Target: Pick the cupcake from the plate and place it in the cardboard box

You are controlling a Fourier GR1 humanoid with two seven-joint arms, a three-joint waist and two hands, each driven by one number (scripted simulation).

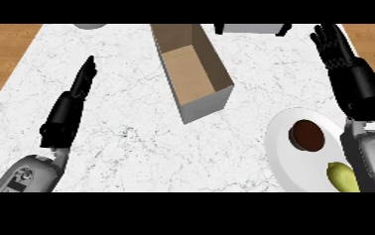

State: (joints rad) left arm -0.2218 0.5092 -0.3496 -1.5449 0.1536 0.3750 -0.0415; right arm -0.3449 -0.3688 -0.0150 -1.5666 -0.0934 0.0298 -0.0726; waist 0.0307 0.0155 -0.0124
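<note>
A dark brown cupcake sits on the white plate at the lower right of the counter. The open cardboard box lies at the middle top, its inside brown and empty. My right hand is open, fingers straight and pointing away, above and to the right of the plate, apart from the cupcake. My left hand is open at the left side, fingers straight, holding nothing.
A yellow-green fruit lies on the plate near my right forearm. A grey object stands at the top edge right of the box, and a grey round thing at the top left. Wood shows beyond the counter's left and right corners.
</note>
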